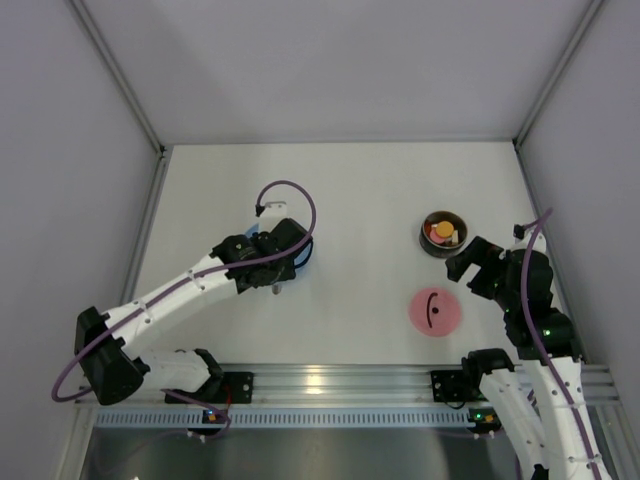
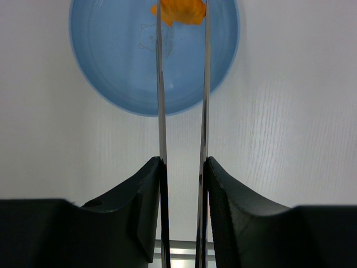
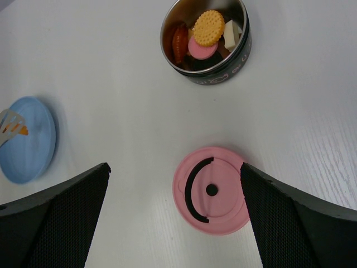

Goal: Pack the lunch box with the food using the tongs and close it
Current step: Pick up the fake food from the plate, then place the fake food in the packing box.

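My left gripper point(image 2: 183, 167) is shut on the silver tongs point(image 2: 161, 100), one slim arm against each finger. The tongs reach out over the light-blue plate point(image 2: 111, 67), and an orange piece of food point(image 2: 179, 11) sits between their far ends. Whether it is lifted off the plate I cannot tell. The steel lunch box point(image 3: 223, 75) stands open at the right with a round biscuit point(image 3: 208, 27) and other pieces inside. Its pink lid point(image 3: 211, 190) lies flat on the table nearer the arms. My right gripper point(image 3: 174, 166) hovers wide open above the lid, holding nothing.
In the top view the left gripper point(image 1: 272, 252) covers most of the plate point(image 1: 304, 256) at centre left. The lunch box point(image 1: 424, 237) and lid point(image 1: 435, 312) lie right, beside the right gripper point(image 1: 462, 264). White walls enclose the table.
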`<state>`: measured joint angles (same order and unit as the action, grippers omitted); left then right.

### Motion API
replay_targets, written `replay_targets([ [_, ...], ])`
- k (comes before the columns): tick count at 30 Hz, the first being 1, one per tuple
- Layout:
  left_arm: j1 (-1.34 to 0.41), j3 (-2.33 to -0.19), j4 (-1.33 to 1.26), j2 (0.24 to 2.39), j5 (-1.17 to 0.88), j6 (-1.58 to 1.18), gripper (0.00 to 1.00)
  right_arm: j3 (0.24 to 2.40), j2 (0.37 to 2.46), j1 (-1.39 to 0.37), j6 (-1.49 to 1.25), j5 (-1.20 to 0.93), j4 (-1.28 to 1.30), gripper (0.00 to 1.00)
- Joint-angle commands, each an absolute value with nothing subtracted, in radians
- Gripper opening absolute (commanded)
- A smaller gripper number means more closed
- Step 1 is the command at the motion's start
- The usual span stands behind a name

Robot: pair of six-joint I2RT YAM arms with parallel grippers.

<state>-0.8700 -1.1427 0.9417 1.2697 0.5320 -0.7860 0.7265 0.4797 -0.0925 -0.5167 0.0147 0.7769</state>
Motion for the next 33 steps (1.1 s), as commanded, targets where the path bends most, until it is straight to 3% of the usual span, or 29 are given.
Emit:
replay_targets([
  [1,-0.865,-1.154,0.89,1.262,0.549,-0.779,0.17,0.732,0.471,-0.078,-0.509,0.023,0.727,0.99],
  [13,-0.877,-1.327,0.815,1.339,0.446,-0.707,0.16,0.759,0.482,-0.078,-0.512,0.023,0.733,0.99],
  [24,-1.048,-1.708,0.667,1.676,0.388,-0.637,0.17,0.834,0.488,-0.077,-0.506,0.066,0.788,0.99],
  [33,-1.095,-1.819,0.457,1.864,0.278,-0.597,0.17,0.876,0.477,-0.077,-0.499,0.08,0.828,0.99],
])
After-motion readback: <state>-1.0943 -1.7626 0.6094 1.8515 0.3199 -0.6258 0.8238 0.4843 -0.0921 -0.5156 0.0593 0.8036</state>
